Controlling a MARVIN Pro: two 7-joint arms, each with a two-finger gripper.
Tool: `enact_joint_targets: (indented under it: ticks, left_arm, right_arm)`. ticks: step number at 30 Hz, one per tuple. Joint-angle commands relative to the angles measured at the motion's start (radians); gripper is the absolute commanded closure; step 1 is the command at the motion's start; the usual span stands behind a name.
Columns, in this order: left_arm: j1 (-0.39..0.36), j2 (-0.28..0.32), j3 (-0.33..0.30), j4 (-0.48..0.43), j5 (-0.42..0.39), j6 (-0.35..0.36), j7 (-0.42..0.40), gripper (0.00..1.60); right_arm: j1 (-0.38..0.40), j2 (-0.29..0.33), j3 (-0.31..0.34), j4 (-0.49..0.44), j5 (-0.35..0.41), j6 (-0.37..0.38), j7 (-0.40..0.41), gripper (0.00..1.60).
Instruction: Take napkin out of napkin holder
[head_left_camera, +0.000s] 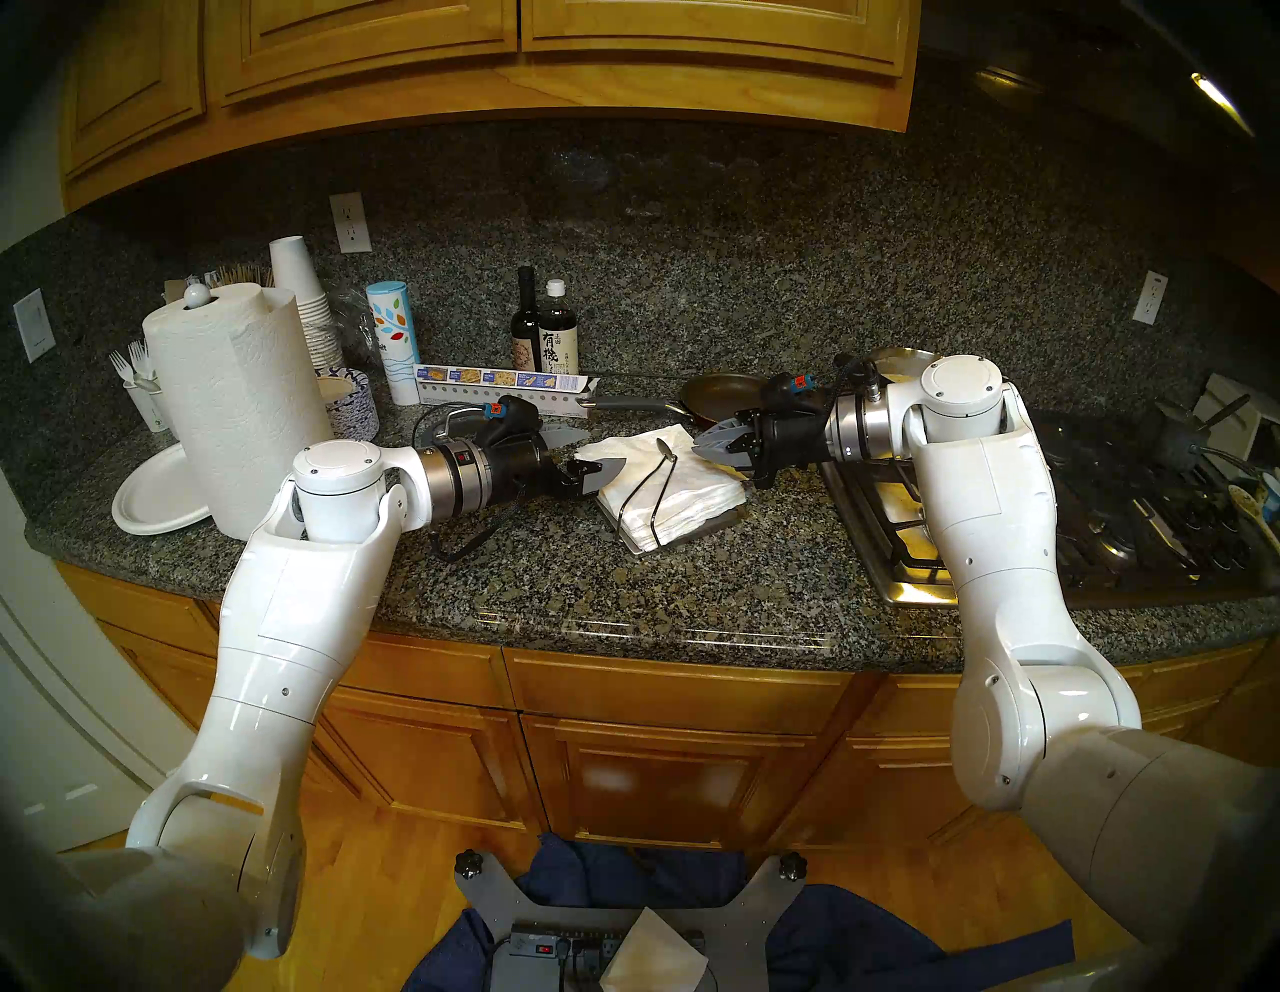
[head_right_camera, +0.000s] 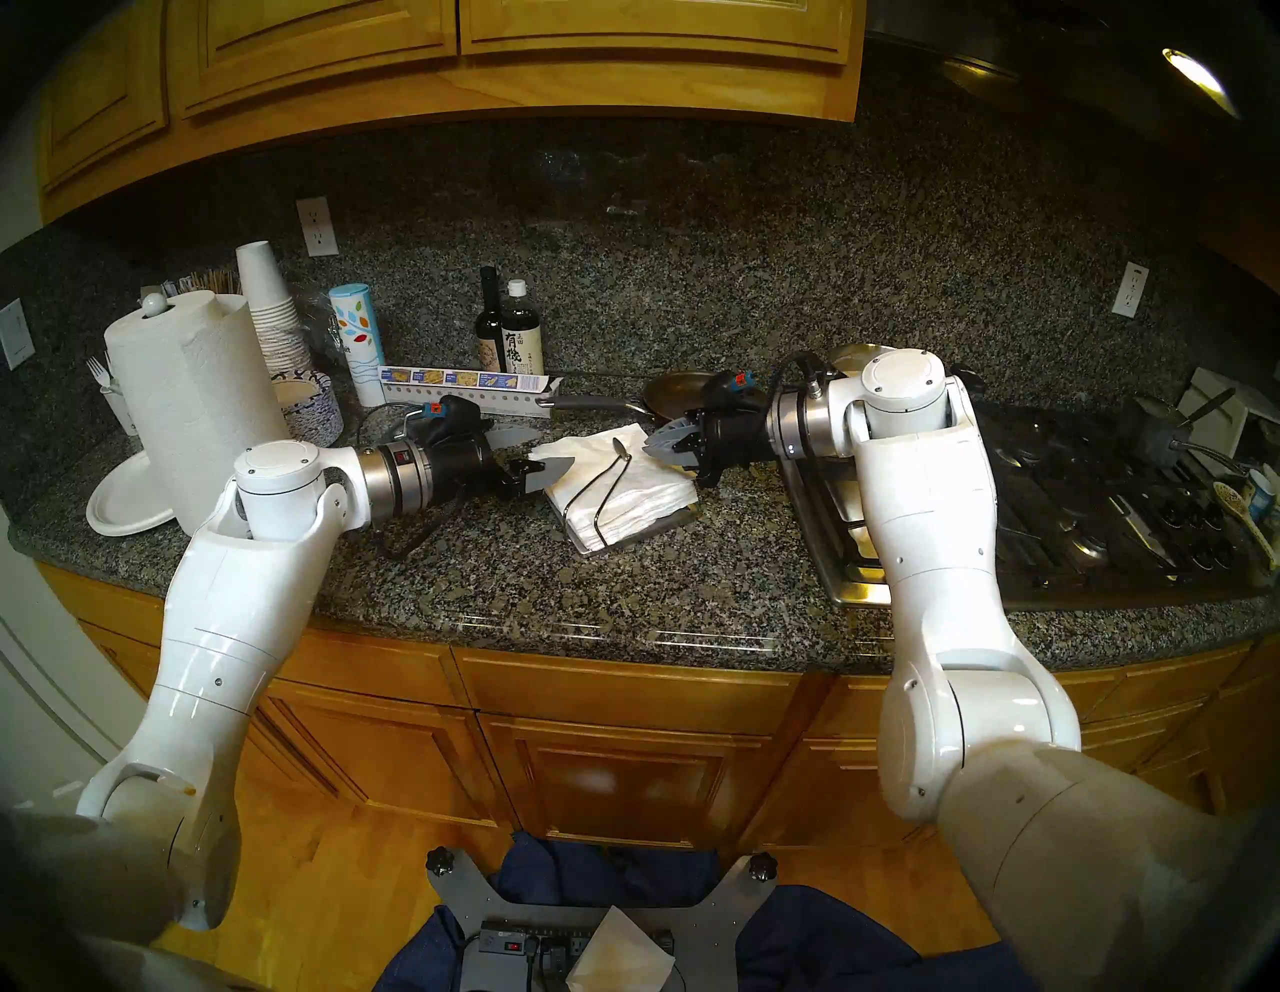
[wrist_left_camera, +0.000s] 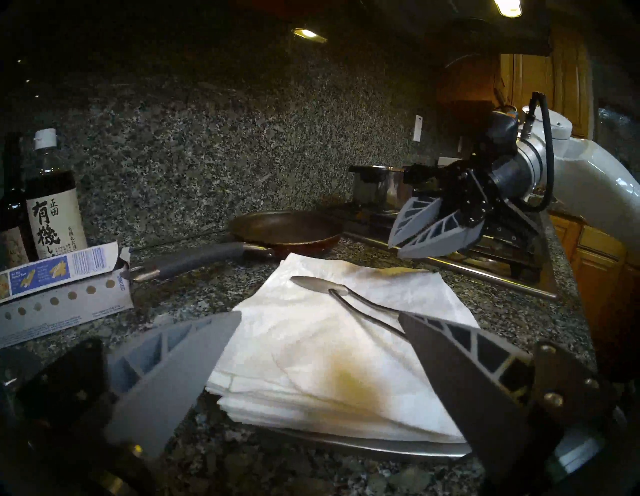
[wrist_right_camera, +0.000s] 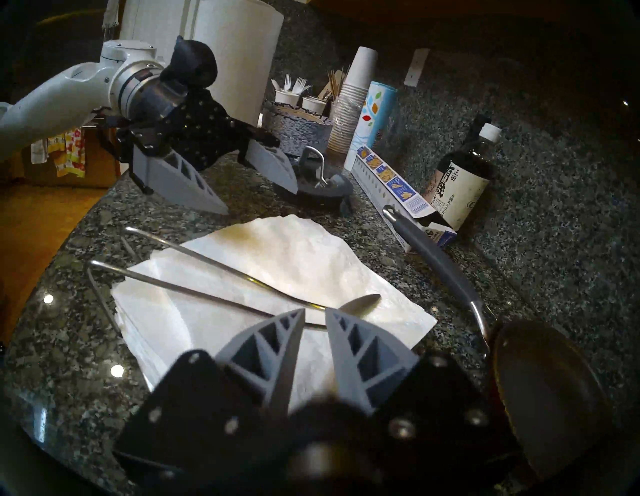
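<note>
The napkin holder (head_left_camera: 731, 516) is a flat grey tray (wrist_left_camera: 381, 446) on the granite counter, holding a thick stack of white napkins. Its wire arm lies across the stack, with the oval pad (wrist_left_camera: 318, 286) resting on top. The top napkin (wrist_left_camera: 311, 346) is crinkled and skewed toward the back left (wrist_right_camera: 294, 256). My left gripper (head_left_camera: 596, 449) is open at the stack's left edge, its fingers either side of the near corner. My right gripper (wrist_right_camera: 315, 311) hovers over the stack's right side, just short of the pad (wrist_right_camera: 360, 301). Its jaws are narrowed to a small gap with nothing between them.
A frying pan (head_left_camera: 720, 395) sits just behind the stack, its handle pointing left. The stove (head_left_camera: 1039, 526) is under my right arm. A long box (head_left_camera: 499, 388), two bottles (head_left_camera: 547, 332), a paper towel roll (head_left_camera: 235, 395), cups and a paper plate (head_left_camera: 156, 495) crowd the back left.
</note>
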Motion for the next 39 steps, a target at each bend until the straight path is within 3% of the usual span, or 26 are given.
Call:
enact_joint_targets:
  ticks: [1,13,28,30,39]
  left_arm:
    - [-0.102,0.015,0.005,0.004,-0.002,-0.003,-0.034,0.88]
    - [-0.179,0.044,0.09,0.079,0.023,0.002,-0.108,1.22]
    - [-0.263,0.052,0.171,0.157,0.067,-0.002,-0.169,1.28]
    - [-0.271,0.052,0.179,0.166,0.071,-0.004,-0.178,1.29]
    - [-0.294,0.044,0.198,0.201,0.077,-0.016,-0.203,1.44]
  right_arm:
    - [0.07,0.007,-0.003,0.017,0.001,0.012,-0.003,0.91]
    - [0.111,0.003,-0.034,0.083,-0.003,0.007,-0.003,0.93]
    - [0.155,0.004,-0.083,0.155,-0.013,0.015,-0.003,0.98]
    - [0.16,0.003,-0.088,0.166,-0.013,0.013,-0.003,1.04]
    - [0.181,0.004,-0.108,0.214,-0.011,0.005,-0.003,1.09]
